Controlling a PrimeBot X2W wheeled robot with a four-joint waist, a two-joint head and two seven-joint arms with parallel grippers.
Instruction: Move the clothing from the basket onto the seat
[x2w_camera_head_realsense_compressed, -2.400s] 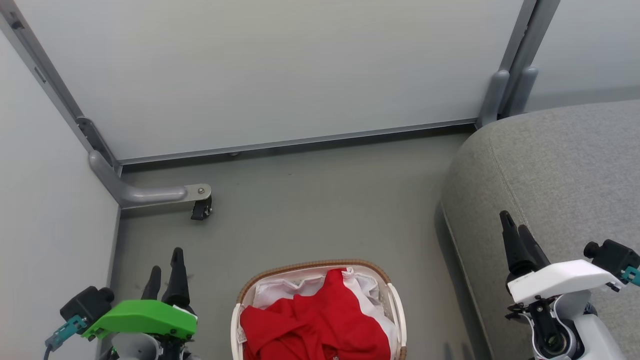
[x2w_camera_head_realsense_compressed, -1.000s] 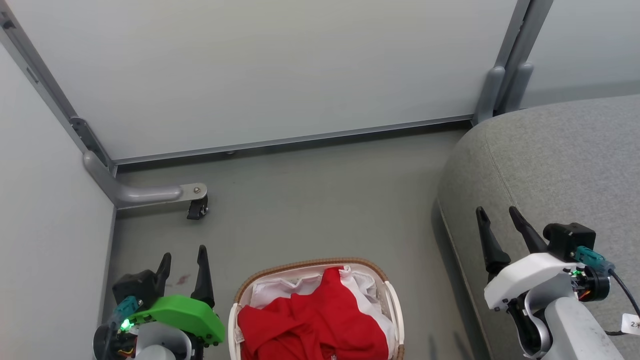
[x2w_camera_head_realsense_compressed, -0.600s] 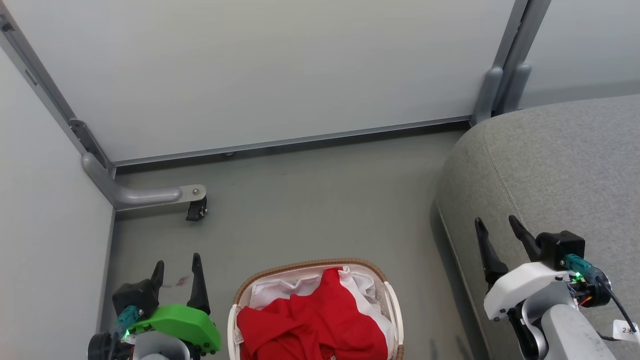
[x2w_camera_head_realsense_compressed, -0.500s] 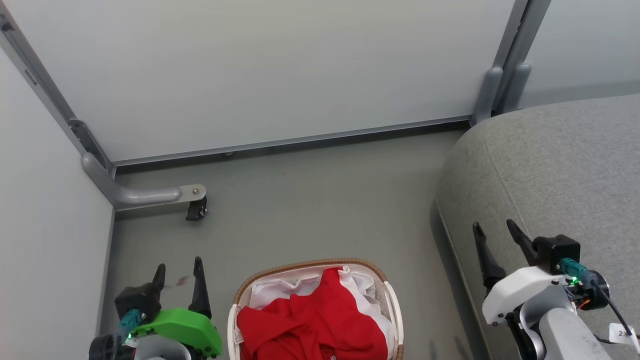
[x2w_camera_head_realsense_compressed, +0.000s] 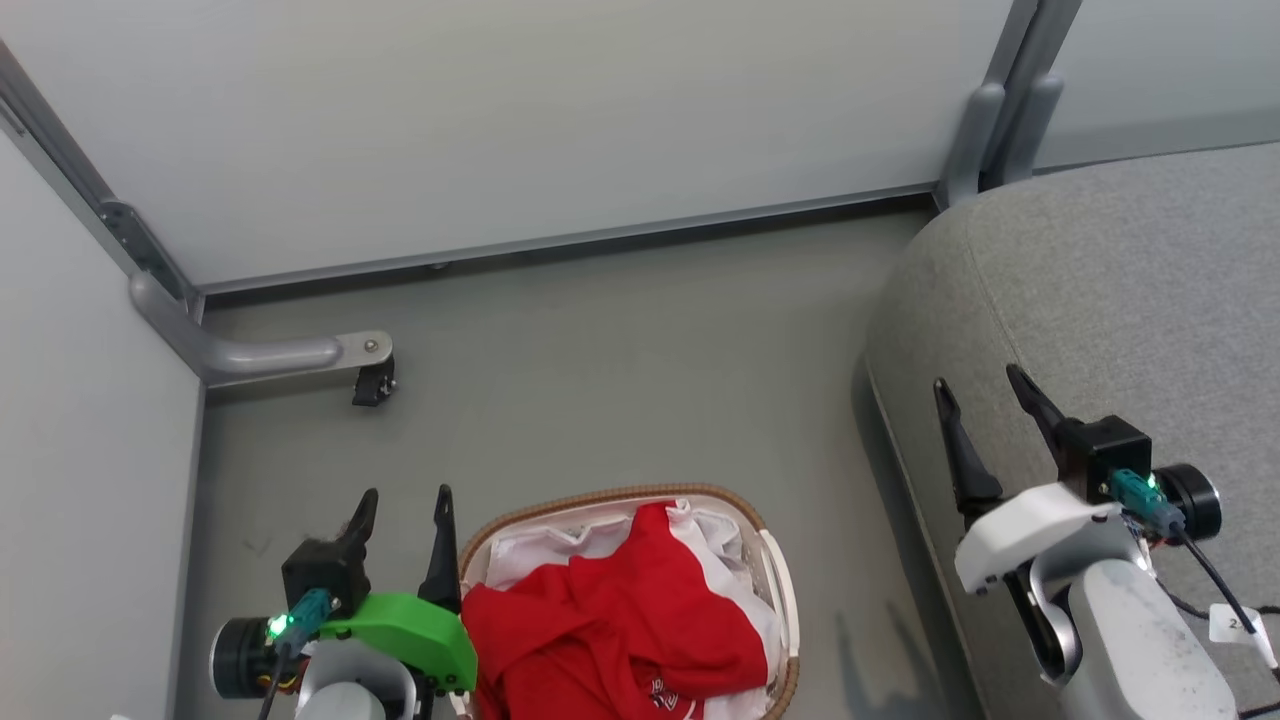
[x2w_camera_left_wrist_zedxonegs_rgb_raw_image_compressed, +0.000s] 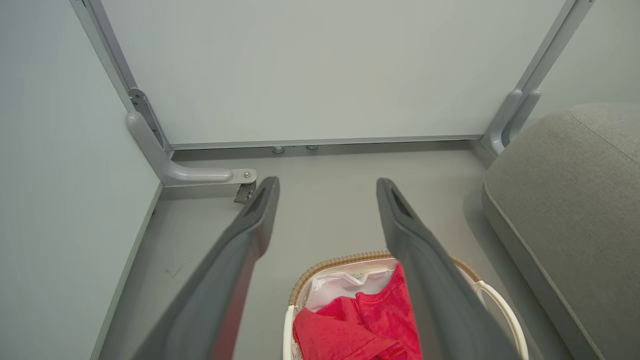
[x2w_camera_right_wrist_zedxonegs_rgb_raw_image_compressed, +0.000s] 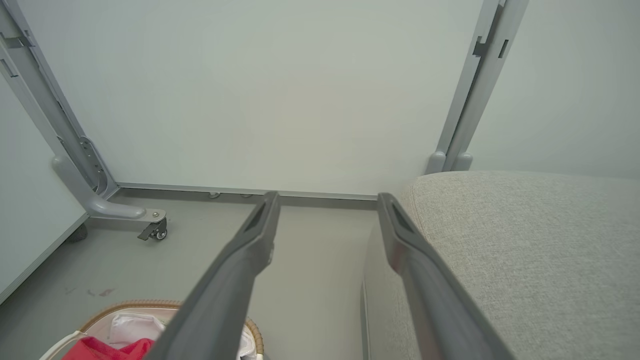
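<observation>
The clothing (x2w_camera_head_realsense_compressed: 610, 620), red with white panels, lies heaped in the basket (x2w_camera_head_realsense_compressed: 600, 497), a white plastic tub with a tan woven rim and white liner, at the bottom centre of the head view. My left gripper (x2w_camera_head_realsense_compressed: 405, 495) is open and empty just left of the basket's rim. In the left wrist view that gripper (x2w_camera_left_wrist_zedxonegs_rgb_raw_image_compressed: 327, 181) frames the basket (x2w_camera_left_wrist_zedxonegs_rgb_raw_image_compressed: 345, 258) and the clothing (x2w_camera_left_wrist_zedxonegs_rgb_raw_image_compressed: 370, 320) below it. My right gripper (x2w_camera_head_realsense_compressed: 976, 380) is open and empty above the left edge of the grey seat (x2w_camera_head_realsense_compressed: 1120, 300). The right wrist view has the right gripper (x2w_camera_right_wrist_zedxonegs_rgb_raw_image_compressed: 325, 195) beside the seat (x2w_camera_right_wrist_zedxonegs_rgb_raw_image_compressed: 525, 240).
Pale partition panels close off the back and left. A grey metal foot with a black caster (x2w_camera_head_realsense_compressed: 375, 385) juts onto the floor at the left. Two grey posts (x2w_camera_head_realsense_compressed: 985, 110) stand at the seat's far corner. Bare grey floor (x2w_camera_head_realsense_compressed: 620, 360) lies between basket and wall.
The head camera has shifted, so more of the basket shows. My left gripper has moved right, up to the basket's left rim. Both grippers stay open.
</observation>
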